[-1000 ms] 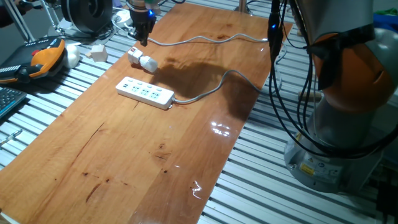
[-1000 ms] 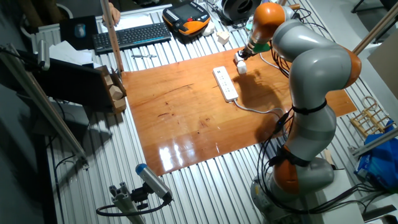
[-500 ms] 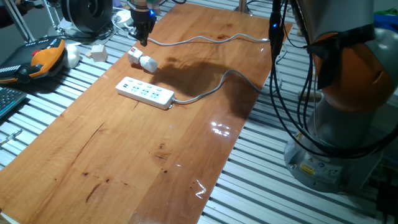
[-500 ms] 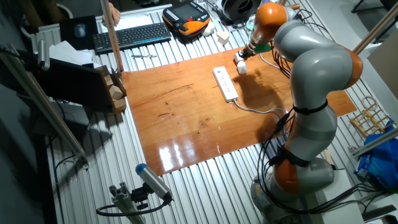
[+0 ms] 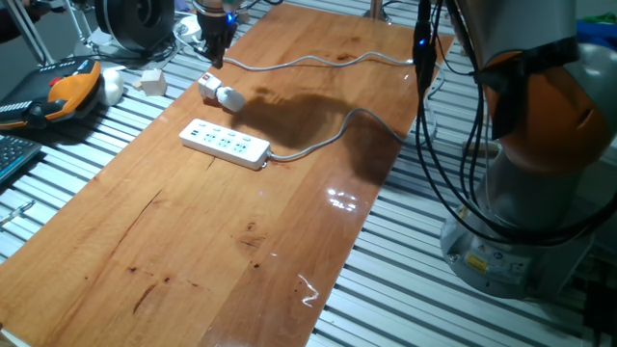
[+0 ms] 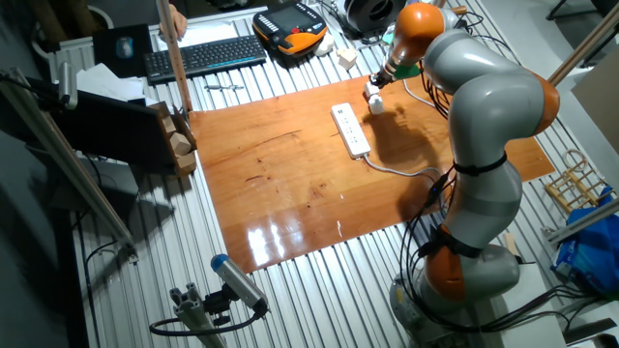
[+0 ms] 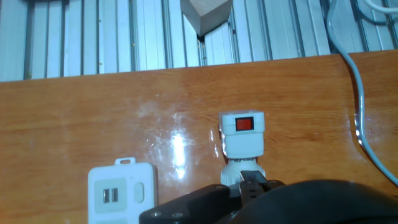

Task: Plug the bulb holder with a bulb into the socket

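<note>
Wood table [image 5: 212, 241]: gripper [image 5: 214, 58] above bulb holder [image 5: 220, 93].

**What I count on and around my table**

I count one bulb holder with a bulb [image 5: 220, 93], one socket [image 5: 226, 144] and one wooden board [image 5: 193, 251]. Two grey cables [image 5: 318, 61] cross the far half. On the slatted table [image 6: 290, 280] to the left I see one plain white cube [image 5: 152, 81], one orange-and-black pendant [image 5: 69, 89] and one keyboard [image 6: 205, 56].
</note>
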`<action>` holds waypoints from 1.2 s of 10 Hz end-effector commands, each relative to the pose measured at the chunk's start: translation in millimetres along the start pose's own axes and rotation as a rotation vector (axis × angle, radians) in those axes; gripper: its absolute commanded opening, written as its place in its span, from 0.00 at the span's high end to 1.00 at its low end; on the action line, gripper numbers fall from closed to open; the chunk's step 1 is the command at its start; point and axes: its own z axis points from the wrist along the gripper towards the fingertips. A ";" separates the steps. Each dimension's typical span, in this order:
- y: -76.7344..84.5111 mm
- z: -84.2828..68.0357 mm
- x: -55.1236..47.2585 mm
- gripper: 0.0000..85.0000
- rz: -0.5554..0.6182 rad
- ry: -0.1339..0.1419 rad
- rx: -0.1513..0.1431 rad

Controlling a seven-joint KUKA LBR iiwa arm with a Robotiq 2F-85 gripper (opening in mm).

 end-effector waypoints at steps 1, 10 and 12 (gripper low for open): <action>-2.7 2.3 -3.6 1.00 -0.007 0.000 -0.008; -1.7 11.4 -16.0 1.00 -0.013 0.000 -0.032; 2.9 8.9 -18.5 1.00 -0.009 0.001 -0.023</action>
